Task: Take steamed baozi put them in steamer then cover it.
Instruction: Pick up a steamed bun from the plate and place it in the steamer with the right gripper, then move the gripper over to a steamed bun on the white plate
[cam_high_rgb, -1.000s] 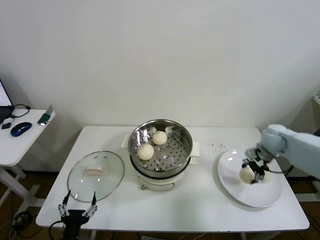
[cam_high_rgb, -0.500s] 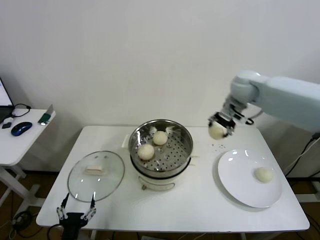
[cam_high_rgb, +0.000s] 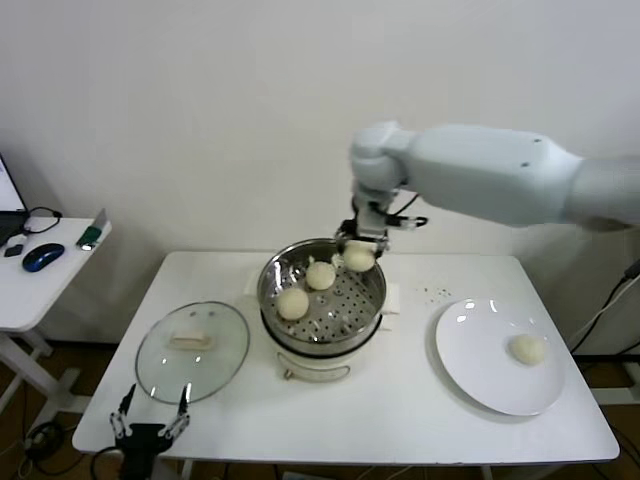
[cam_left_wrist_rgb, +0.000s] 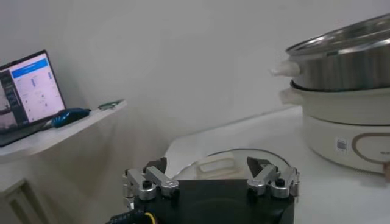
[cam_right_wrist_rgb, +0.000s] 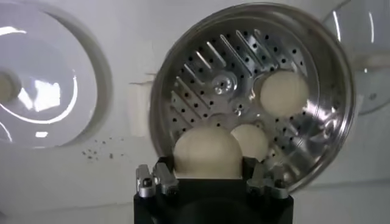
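Head view: right gripper (cam_high_rgb: 358, 247) now hangs over the steamer (cam_high_rgb: 321, 291), at its far right rim, w/ a baozi (cam_high_rgb: 359, 258) clamped between its fingers. A sec ago it was down on the white plate (cam_high_rgb: 472, 369) picking that bun; half a sec ago it was mid-air between plate and pot. So the carry is nearly done and the bun only needs lowering and letting go, I'd judge.

Two buns already sit on the perforated floor: one toward the back (cam_high_rgb: 320, 275), one nearer the front left (cam_high_rgb: 292, 302). Last bun (cam_high_rgb: 528, 348) lies on the plate, well apart from the pot, so one more trip looks needed before covering.

Right wrist view: held baozi (cam_right_wrist_rgb: 208, 153) sits snug between the two fingers (cam_right_wrist_rgb: 153, 179), bulging out past them, above the basket floor, not touching it, just beside the back bun (cam_right_wrist_rgb: 254, 140).

Left gripper (cam_high_rgb: 147, 425) waits at the table's near left edge, fingers spread, nothing in them, just short of the cover (cam_high_rgb: 192, 350), which lies flat on the table left of the pot.
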